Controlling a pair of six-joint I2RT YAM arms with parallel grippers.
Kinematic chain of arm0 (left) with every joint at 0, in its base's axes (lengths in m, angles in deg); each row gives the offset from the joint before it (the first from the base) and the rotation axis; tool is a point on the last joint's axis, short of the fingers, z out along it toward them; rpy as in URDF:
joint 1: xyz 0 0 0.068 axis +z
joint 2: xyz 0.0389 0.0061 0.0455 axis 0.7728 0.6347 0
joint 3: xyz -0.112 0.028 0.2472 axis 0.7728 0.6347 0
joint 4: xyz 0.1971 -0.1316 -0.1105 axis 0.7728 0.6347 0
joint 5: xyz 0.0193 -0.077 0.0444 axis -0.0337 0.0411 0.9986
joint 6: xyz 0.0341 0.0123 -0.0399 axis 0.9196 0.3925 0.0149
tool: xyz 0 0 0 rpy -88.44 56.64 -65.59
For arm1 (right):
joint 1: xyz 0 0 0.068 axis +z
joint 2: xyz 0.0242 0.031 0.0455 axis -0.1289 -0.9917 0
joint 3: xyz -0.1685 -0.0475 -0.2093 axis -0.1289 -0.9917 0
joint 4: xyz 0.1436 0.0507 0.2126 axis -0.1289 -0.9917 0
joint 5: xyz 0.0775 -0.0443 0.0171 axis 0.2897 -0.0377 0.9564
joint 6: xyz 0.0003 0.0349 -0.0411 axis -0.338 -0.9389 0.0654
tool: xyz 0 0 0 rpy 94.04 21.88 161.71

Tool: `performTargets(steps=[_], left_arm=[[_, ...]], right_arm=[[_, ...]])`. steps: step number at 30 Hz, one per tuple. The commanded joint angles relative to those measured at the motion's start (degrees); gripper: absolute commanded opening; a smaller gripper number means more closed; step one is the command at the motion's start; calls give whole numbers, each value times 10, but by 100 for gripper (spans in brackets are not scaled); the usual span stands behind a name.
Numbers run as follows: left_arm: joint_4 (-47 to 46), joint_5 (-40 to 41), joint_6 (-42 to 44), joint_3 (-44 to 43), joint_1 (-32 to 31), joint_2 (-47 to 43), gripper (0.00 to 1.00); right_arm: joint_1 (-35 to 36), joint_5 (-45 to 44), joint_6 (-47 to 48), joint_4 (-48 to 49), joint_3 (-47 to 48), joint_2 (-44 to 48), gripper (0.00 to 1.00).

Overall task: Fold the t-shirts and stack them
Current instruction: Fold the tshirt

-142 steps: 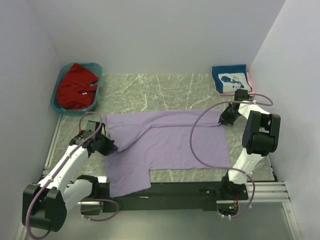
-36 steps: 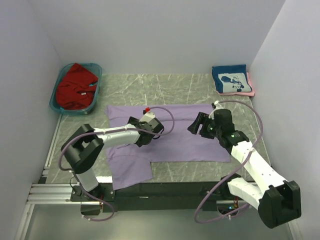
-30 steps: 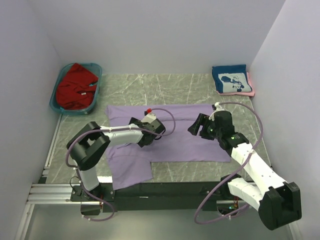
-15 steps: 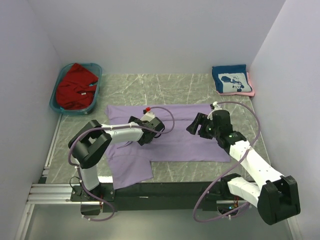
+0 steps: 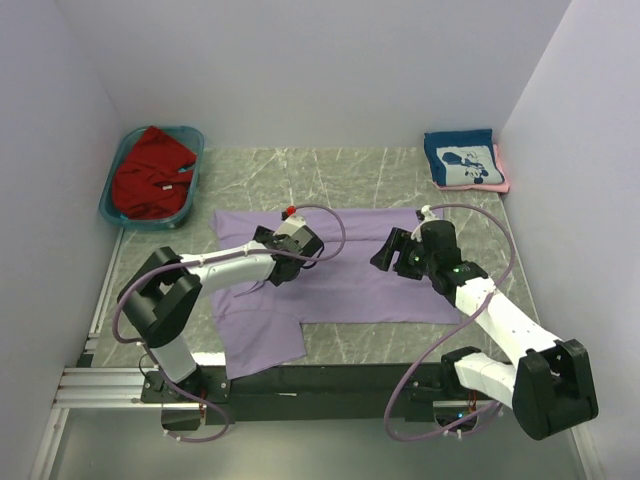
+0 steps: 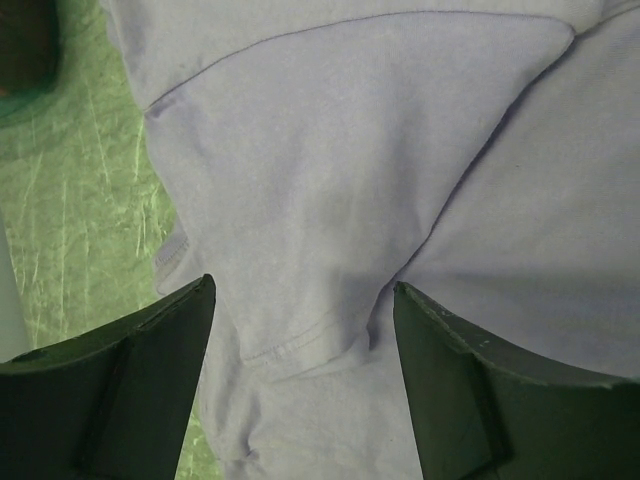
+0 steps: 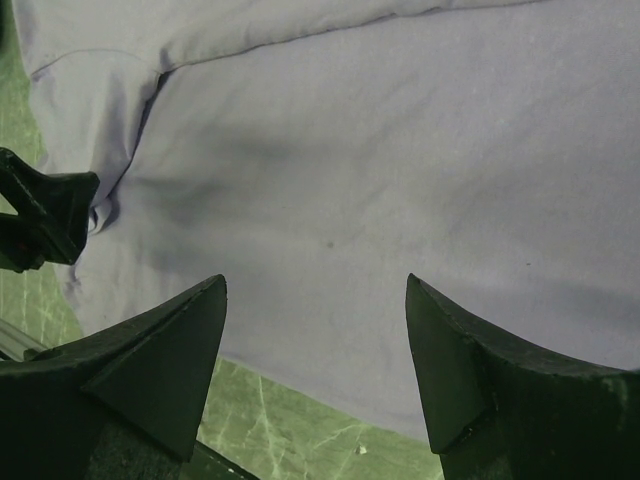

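While left end effector point(image 6: 303, 300) and right end effector point(image 7: 315, 292) hover wide, empty, lavender t-shirt point(image 5: 370, 282) lies long axis left-right.

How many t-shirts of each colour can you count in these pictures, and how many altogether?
lavender t-shirt: 1
red t-shirt: 1
navy t-shirt: 1
pink t-shirt: 1
Total: 4

The lavender t-shirt point(image 5: 355, 288) is matt cloth; table point(image 5: 330, 175) smooth marbled stone; tub point(image 5: 196, 175) plastic.
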Motion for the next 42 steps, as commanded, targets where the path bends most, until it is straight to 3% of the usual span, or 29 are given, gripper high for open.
performTargets(steps=[1,28,42], left_arm=[[-8,-22,15,-2,2,-2,77],[10,26,28,-16,47,34,73],[-40,40,110,-83,138,54,75]], right_arm=[[3,4,5,23,-3,2,78],[3,11,7,24,-4,-7,78],[2,17,13,21,2,-21,77]])
